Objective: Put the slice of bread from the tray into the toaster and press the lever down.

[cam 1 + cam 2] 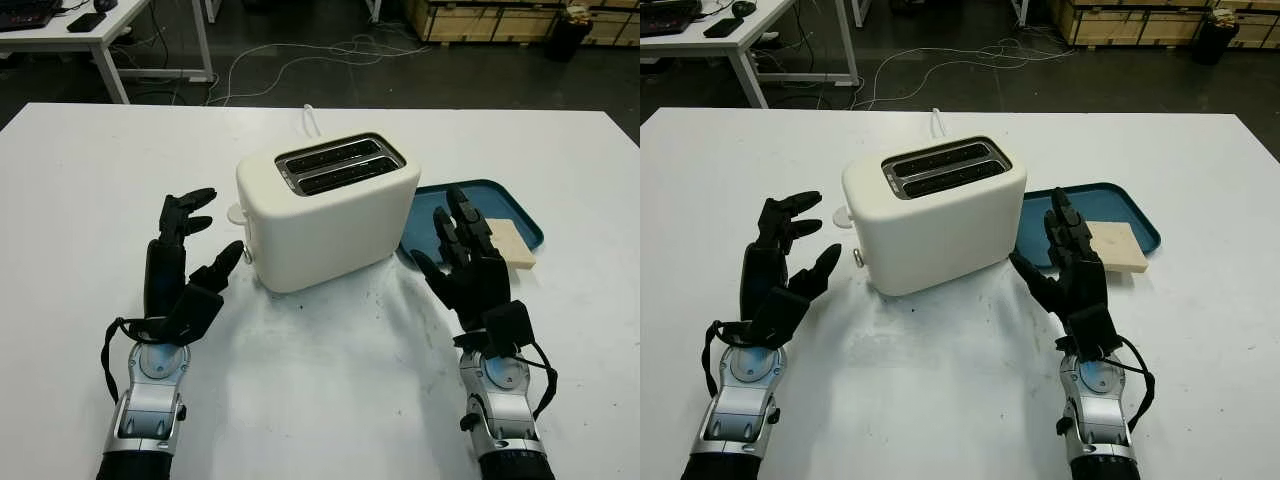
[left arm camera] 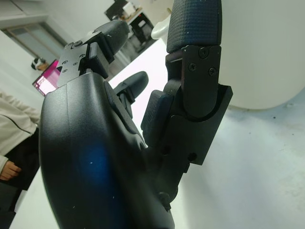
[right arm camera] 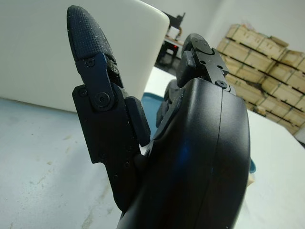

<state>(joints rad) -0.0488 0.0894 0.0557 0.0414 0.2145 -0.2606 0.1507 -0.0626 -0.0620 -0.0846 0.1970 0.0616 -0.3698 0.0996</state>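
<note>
The bread slice (image 1: 1113, 247) lies on the blue tray (image 1: 1137, 219) just right of the toaster — untouched. Both hands, right hand (image 1: 1072, 265) and left hand (image 1: 777, 260), hold nothing beside the toaster (image 1: 935, 212) — reaching could shove the tray away.

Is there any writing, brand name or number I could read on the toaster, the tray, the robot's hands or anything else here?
None can be read.
The white toaster, blue tray and slice of bread carry no visible lettering.
The open left hand and open right hand, either side of the toaster, show no markings.
Any print on the wooden crates is too small to read.
</note>
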